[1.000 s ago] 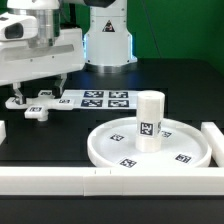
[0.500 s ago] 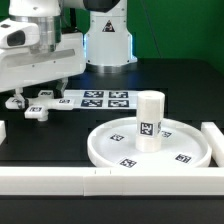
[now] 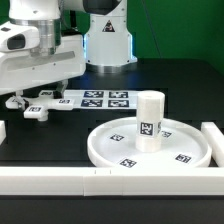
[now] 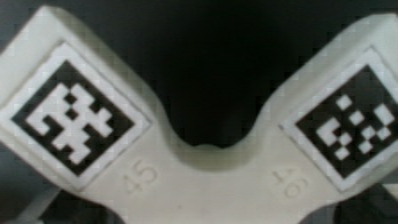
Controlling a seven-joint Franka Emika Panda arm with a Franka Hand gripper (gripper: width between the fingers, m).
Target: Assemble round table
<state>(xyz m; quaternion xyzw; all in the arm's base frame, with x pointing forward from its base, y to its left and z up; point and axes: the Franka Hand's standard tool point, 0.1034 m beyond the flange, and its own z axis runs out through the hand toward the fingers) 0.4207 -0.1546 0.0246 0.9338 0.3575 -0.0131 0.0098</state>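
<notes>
The round disc (image 3: 150, 147) lies at the exterior view's right with the short cylindrical leg (image 3: 149, 121) standing upright on its hub. The cross-shaped foot (image 3: 37, 105) lies on the black table at the exterior view's left. My gripper (image 3: 22, 101) is low over it, at table height. In the wrist view the foot (image 4: 199, 165) fills the picture, with two tagged arms spreading apart from its middle. My fingertips are open, not closed on the foot.
The marker board (image 3: 103, 99) lies just right of the foot. White border blocks run along the front (image 3: 60, 181) and stand at the right edge (image 3: 213, 138). The robot base (image 3: 108, 40) stands at the back.
My arm has shifted slightly down. The foot, disc and leg stay where they were.
</notes>
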